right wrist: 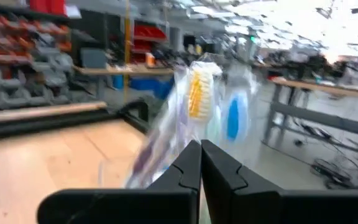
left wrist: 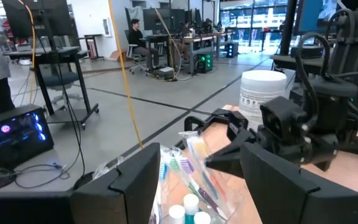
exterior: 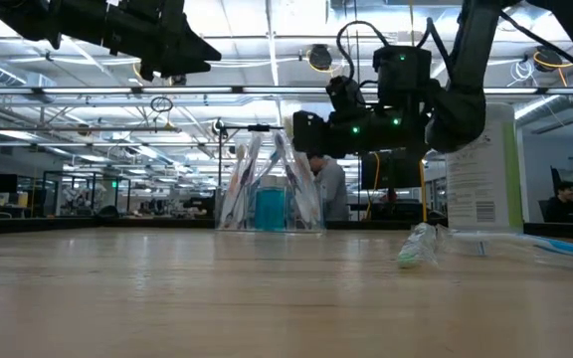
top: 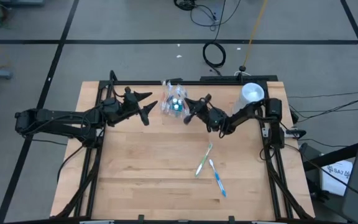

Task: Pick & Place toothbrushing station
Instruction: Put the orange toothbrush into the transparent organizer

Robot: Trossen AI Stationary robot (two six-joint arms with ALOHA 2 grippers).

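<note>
Right pincer (right wrist: 200, 163) closed on a toothbrush, beside the clear toothbrush holder (right wrist: 194, 118).

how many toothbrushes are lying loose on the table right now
2. A green toothbrush and a blue toothbrush lie side by side on the wood, toward the right arm's side. More brushes stand inside the clear holder at the far edge; those can't be counted reliably.

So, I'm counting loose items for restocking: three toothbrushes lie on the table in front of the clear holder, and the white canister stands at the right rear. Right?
Not quite: two toothbrushes lie loose, not three, as the high view shows. They are in front of the clear holder, and the white canister stands at the right rear.
</note>
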